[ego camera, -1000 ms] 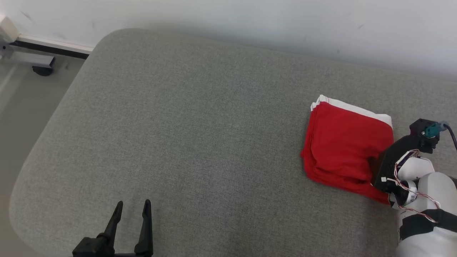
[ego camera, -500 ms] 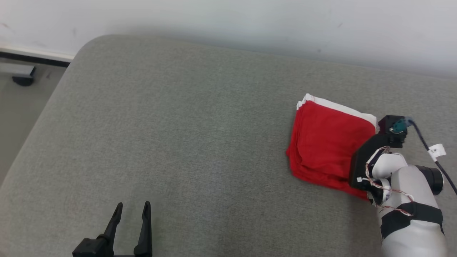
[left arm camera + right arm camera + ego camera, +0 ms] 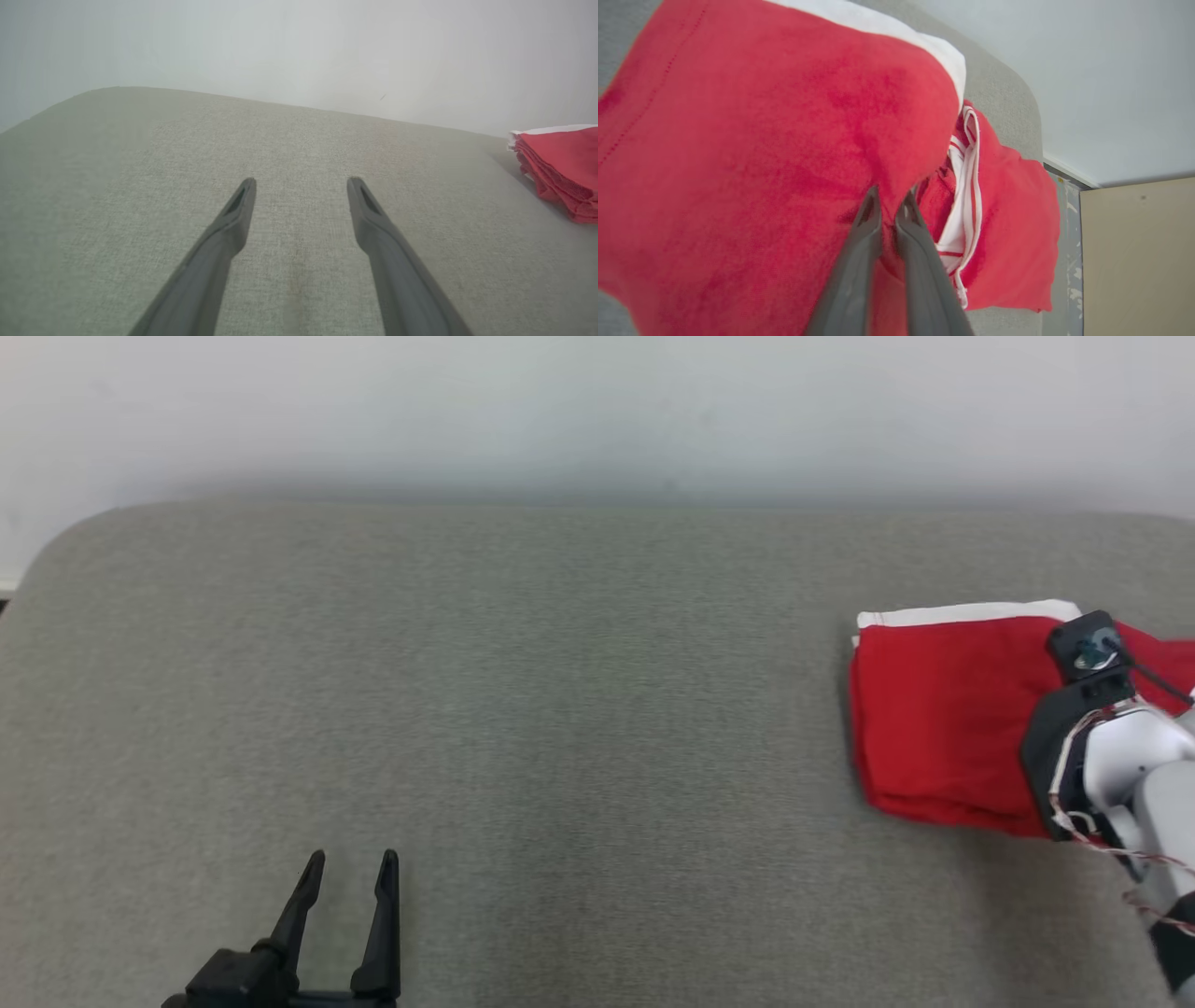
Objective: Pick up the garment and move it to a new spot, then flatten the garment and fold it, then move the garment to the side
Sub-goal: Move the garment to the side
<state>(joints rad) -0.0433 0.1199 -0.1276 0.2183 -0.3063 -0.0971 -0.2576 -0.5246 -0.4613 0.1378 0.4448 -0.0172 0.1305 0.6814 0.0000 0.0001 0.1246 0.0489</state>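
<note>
The folded red garment [image 3: 943,719] with a white band along its far edge lies at the right of the grey cushion [image 3: 560,709]. In the right wrist view my right gripper [image 3: 891,193] is shut on a fold of the garment [image 3: 761,163], near white-striped trim [image 3: 966,196]. The head view shows that arm's dark wrist [image 3: 1074,728] over the garment's right part, hiding the fingers. My left gripper [image 3: 350,859] stands open and holds nothing at the lower left, far from the cloth. Its fingers [image 3: 233,219] point along bare cushion, with the garment [image 3: 560,163] at the right edge.
A white wall [image 3: 597,411] runs behind the cushion. The cushion's rounded left corner [image 3: 56,541] is at the far left. In the right wrist view the cushion's end [image 3: 1017,116], a strip of floor [image 3: 1064,261] and a beige panel [image 3: 1134,256] lie beyond the garment.
The head camera has turned, so the whole picture shifted. The right gripper and the garment now sit farther from the cushion's left end, with the garment's edge parallel to the wall. The left gripper has moved over the cushion, still open and empty.
</note>
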